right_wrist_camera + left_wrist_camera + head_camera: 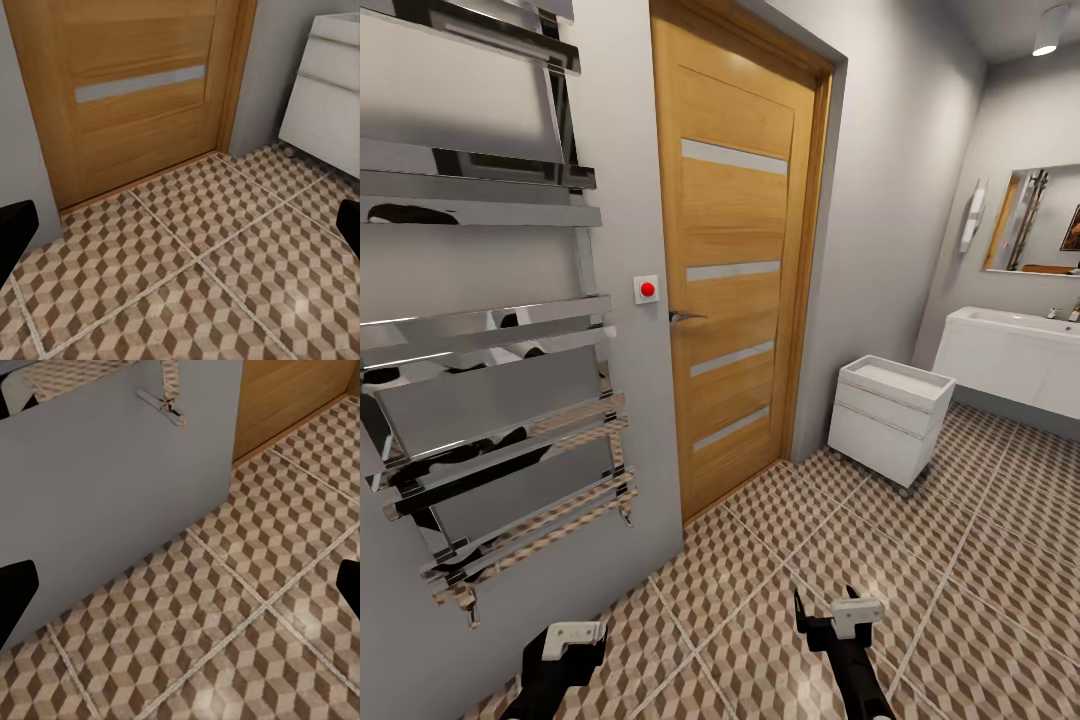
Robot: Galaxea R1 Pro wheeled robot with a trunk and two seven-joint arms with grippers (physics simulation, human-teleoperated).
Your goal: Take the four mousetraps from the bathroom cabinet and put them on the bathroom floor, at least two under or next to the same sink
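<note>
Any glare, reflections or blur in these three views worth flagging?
Head view: sharp; chrome towel rail carries strong mirror reflections, faint sheen on the bathroom floor. Left wrist view: soft, pale glare patch on the tiles. Right wrist view: slightly soft, evenly lit wooden door.

Glossy tiled bathroom floor, wooden door, mirror-chrome towel rail

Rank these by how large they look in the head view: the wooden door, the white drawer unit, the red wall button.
1. Wooden door
2. White drawer unit
3. Red wall button

The gaps are wide, so distance from the camera changes nothing.
</note>
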